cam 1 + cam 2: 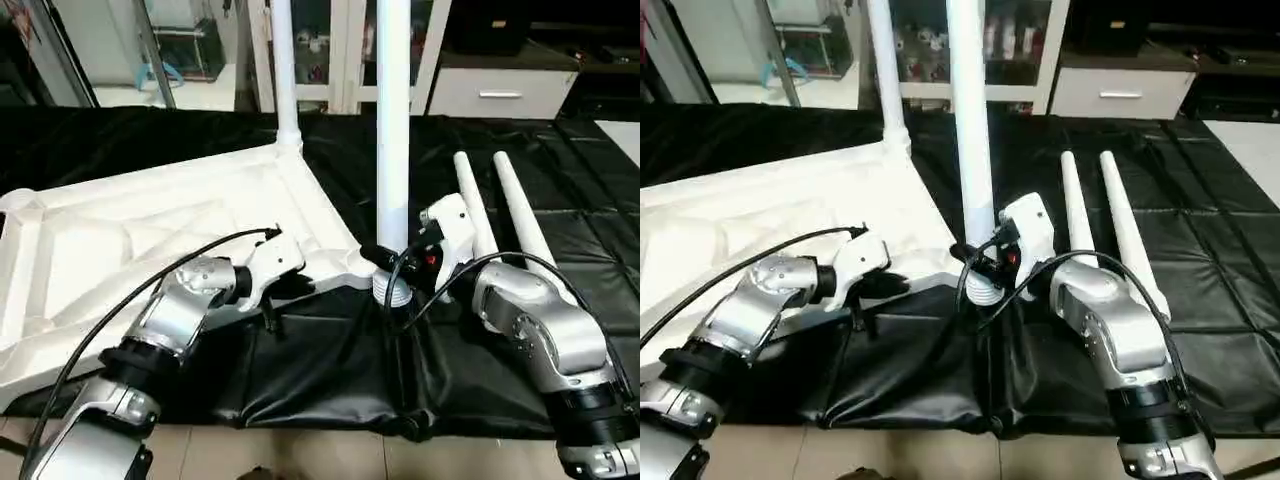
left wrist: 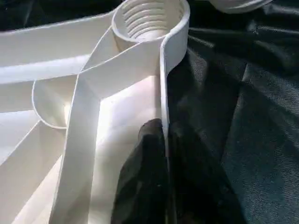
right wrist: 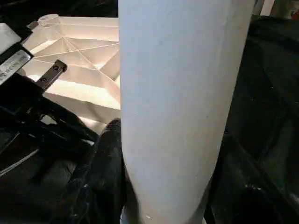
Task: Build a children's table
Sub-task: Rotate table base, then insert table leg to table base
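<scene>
upturned white panel (image 1: pixel 150 230) on black tabletop (image 1: pixel 560 170): likely light, stiff, ribbed | left hand (image 1: pixel 295 283) pinches its near rim | right hand (image 1: pixel 390 262) clasps upright leg (image 1: pixel 393 120) low, above threads, beside empty corner socket (image 2: pixel 149 18) | smooth tube, probably slippery: grip low, keep plumb

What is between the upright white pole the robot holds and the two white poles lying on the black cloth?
In the left eye view, the robot's right hand, which grips the upright leg, lies between it and the two loose legs.
</scene>
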